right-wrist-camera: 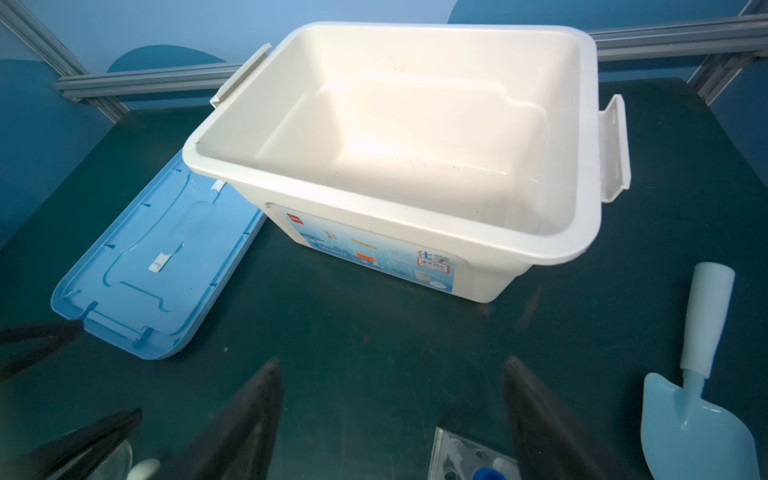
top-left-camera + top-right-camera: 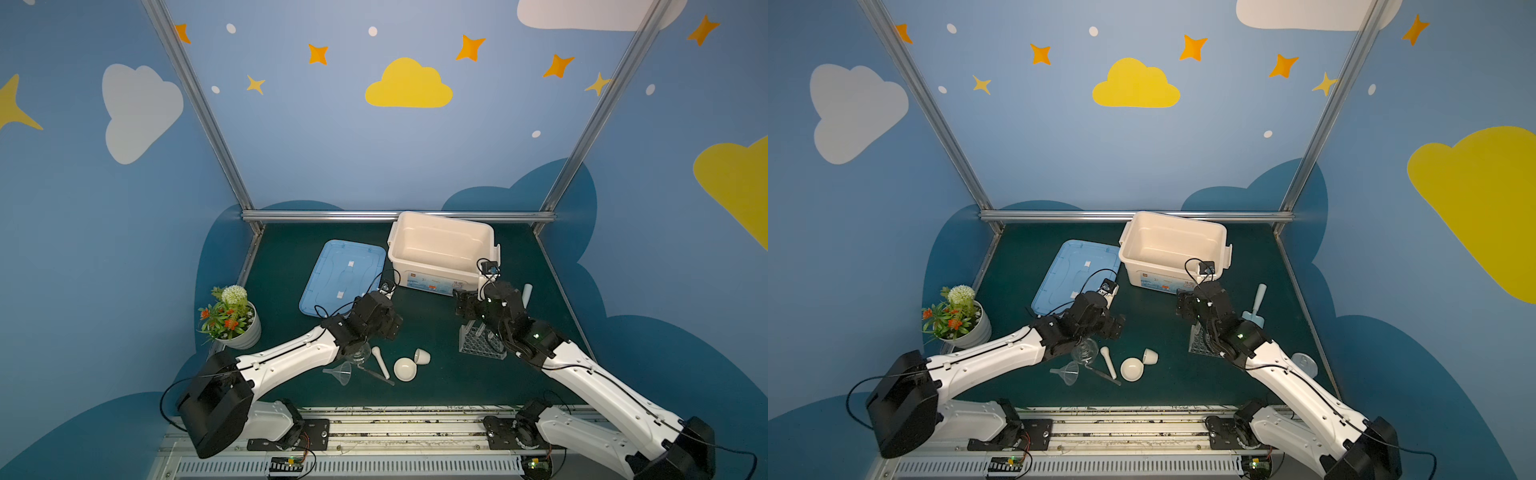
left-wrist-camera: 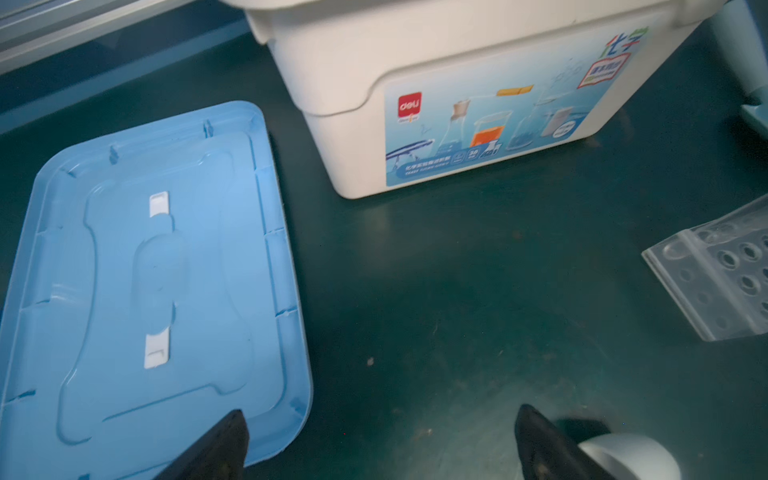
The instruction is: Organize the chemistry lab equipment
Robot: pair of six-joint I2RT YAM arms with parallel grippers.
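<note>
The left gripper (image 3: 384, 434) is seen with its jaws spread wide and nothing between them, poised over the bare green table (image 3: 457, 291) between the blue lid (image 3: 158, 291) and the clear holed rack (image 3: 715, 282), in front of the open white box (image 3: 457, 104). The lid is laid flat, inner side up, just beside the box. The right gripper (image 1: 390, 372) is likewise opened wide and grips nothing; it is pointed toward the box from above the far end of the rack, which is stood on the table under that arm's wrist. The blue cap of one test tube (image 1: 484, 473) is made out at the rack in the right wrist view; how many tubes are seated there cannot be told. Nearer the front edge the smaller items are grouped in both top views: the glass flask (image 2: 1084, 351) is partly covered by the left arm, the clear funnel (image 2: 1069, 372) is laid on its side just in front of it, and the white pestle (image 2: 1108, 363) is placed between flask and bowl (image 2: 1132, 369). The cup (image 2: 1150, 356) appears tipped just beside the bowl. The thin tweezers (image 2: 1104, 376) are laid by the pestle's lower end; contact cannot be judged. A pale blue scoop (image 2: 1256, 307) and a round clear dish (image 2: 1304, 365) are found at the right, and a potted flower plant (image 2: 230, 318) at the left.
</note>
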